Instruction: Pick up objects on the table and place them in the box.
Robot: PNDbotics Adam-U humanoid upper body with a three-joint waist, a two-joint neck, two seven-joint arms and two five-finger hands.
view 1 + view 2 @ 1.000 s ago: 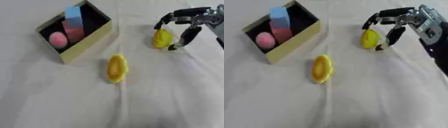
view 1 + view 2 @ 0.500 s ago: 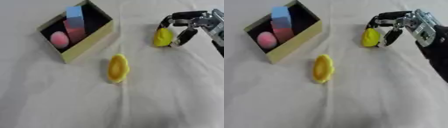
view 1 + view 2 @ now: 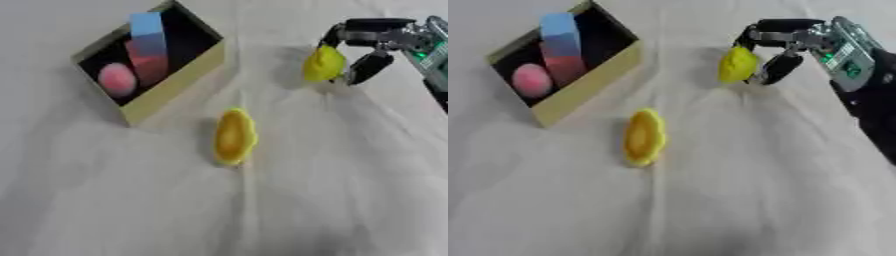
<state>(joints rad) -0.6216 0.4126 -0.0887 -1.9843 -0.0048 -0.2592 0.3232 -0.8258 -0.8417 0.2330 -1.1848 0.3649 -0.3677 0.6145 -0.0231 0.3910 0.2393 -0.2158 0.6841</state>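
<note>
A yellow rounded object (image 3: 738, 64) sits pinched in the right robot hand (image 3: 785, 42), with curled fingers over its top and the thumb against its right side. It shows at the upper right of both views, and a soft shadow lies on the cloth just below and to the left of it (whether it is clear of the cloth or still touching cannot be told). The black and silver forearm behind the hand runs off toward the right edge, with a small green light on its wrist section.

Near the middle of the desk (image 3: 332, 200) lies a second yellow object (image 3: 234, 136), cup-shaped and wavy at the rim, lying tipped with its hollow toward the camera. It is well apart from the held one and nothing touches it.

Toward the upper left stands the box (image 3: 178, 82), turned at an angle, with tan walls and a dark inside. It holds three things: a pink ball (image 3: 116, 79) at the nearer end, a red block (image 3: 149, 66) beside it, and a light blue block (image 3: 147, 34) resting on top of the red one, reaching above the rim.

A pale, lightly creased cloth covers the desk. The left robot hand shows in neither view.
</note>
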